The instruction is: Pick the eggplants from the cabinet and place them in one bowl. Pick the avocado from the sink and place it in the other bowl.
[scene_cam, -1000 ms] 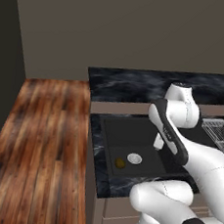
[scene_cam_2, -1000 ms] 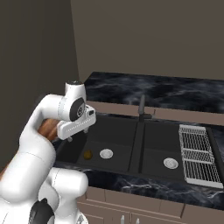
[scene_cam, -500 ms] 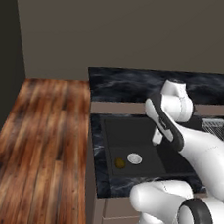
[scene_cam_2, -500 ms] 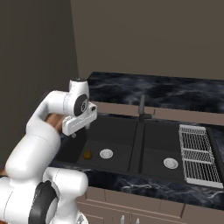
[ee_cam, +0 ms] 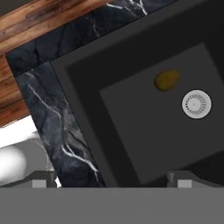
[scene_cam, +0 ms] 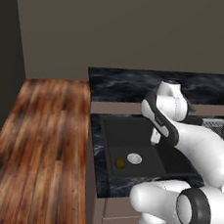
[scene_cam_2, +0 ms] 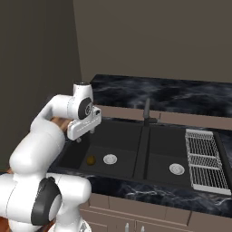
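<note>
The avocado (scene_cam: 120,162) (scene_cam_2: 91,160) is a small yellow-brown lump on the floor of the sink's left basin (scene_cam: 131,133) (scene_cam_2: 115,138), just left of the round drain (scene_cam_2: 109,159). My gripper (scene_cam: 154,138) (scene_cam_2: 79,139) hangs open and empty above that basin, near its front edge. In the hand view the avocado (ee_cam: 166,80) lies ahead and to the right of the open gripper (ee_cam: 111,181), beside the drain (ee_cam: 196,104). Eggplants and bowls are out of view.
A dark faucet (scene_cam_2: 147,111) stands behind the divider between the two basins. The right basin (scene_cam_2: 176,154) has its own drain, with a wire rack (scene_cam_2: 204,158) beyond it. Black marble counter (scene_cam: 127,83) rings the sink. Wooden floor (scene_cam: 42,140) lies to the left.
The arm's upper links have swung a little, and the hand has shifted slightly over the left basin. The jaws stay open and the avocado has not moved.
</note>
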Robot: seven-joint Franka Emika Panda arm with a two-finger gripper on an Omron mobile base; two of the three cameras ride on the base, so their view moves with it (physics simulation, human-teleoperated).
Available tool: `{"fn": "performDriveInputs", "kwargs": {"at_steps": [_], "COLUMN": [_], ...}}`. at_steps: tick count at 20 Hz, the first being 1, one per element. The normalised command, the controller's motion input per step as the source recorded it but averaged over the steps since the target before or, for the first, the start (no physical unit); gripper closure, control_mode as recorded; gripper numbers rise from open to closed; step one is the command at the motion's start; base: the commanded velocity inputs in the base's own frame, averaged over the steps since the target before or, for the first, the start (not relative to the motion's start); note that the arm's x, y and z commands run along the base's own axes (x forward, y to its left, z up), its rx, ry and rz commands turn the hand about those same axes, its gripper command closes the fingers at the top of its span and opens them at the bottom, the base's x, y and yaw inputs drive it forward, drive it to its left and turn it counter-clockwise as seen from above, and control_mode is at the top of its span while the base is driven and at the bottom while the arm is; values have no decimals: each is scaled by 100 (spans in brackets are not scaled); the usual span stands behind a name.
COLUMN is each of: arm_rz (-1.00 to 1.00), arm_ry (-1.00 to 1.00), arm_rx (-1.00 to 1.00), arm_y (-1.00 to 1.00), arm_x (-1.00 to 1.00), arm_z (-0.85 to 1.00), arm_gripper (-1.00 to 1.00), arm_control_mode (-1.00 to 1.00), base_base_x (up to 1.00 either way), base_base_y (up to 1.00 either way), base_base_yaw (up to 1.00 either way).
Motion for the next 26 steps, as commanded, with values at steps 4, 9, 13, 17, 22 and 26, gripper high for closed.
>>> {"fn": "performDriveInputs", "kwargs": {"at_steps": [4,9,13,17,22,26], "arm_rz": [0,0,3,22,34,27], "arm_ry": [0,0,0,0,1,0], "arm_rx": [-5,-4,-2,0,0,0], "arm_y": [0,0,0,0,0,7], "arm_x": [24,32,35,16,2,1], "arm_z": [-10,-6,-16,-21,-19,-15], "arm_gripper": [-100,-100,-100,-100,-100,-100], "arm_control_mode": [-100,-100,-100,-100,-100,-100], "base_base_x": [0,0,0,0,0,0], "base_base_y": [0,0,0,0,0,0], "base_base_yaw": [0,0,0,0,0,0]}}
